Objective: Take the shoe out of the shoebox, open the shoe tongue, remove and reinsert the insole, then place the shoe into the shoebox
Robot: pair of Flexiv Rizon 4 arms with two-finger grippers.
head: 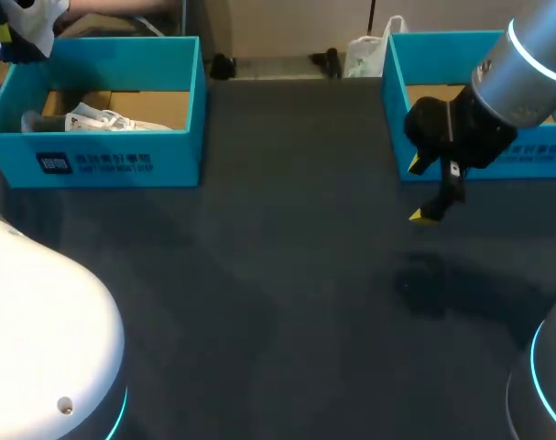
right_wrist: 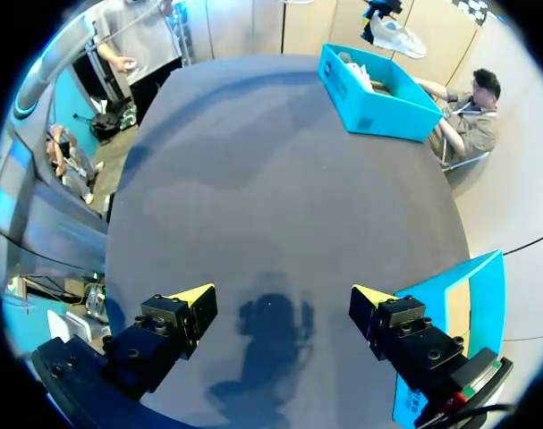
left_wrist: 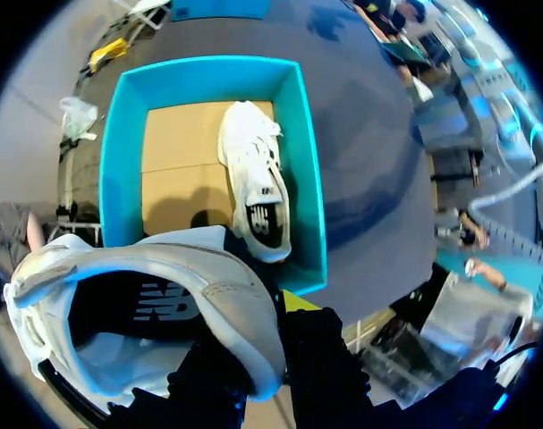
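My left gripper (head: 10,41) hangs above the far left corner of the left blue shoebox (head: 122,160), shut on a white shoe (left_wrist: 146,277) with a dark lining. In the left wrist view the shoe's rim sits between the black fingers of the gripper (left_wrist: 269,357). Below it a second white shoe (left_wrist: 258,183) lies inside the shoebox (left_wrist: 307,161) on its brown floor; in the head view that shoe (head: 99,120) lies low in the box. My right gripper (head: 419,191) hovers over the table with its jaws wide open and nothing between them (right_wrist: 283,299).
A second blue box (head: 397,110) stands at the far right, just behind my right gripper, and shows beside it as an open blue wall (right_wrist: 450,313). The dark table (head: 287,302) spreads between the two boxes.
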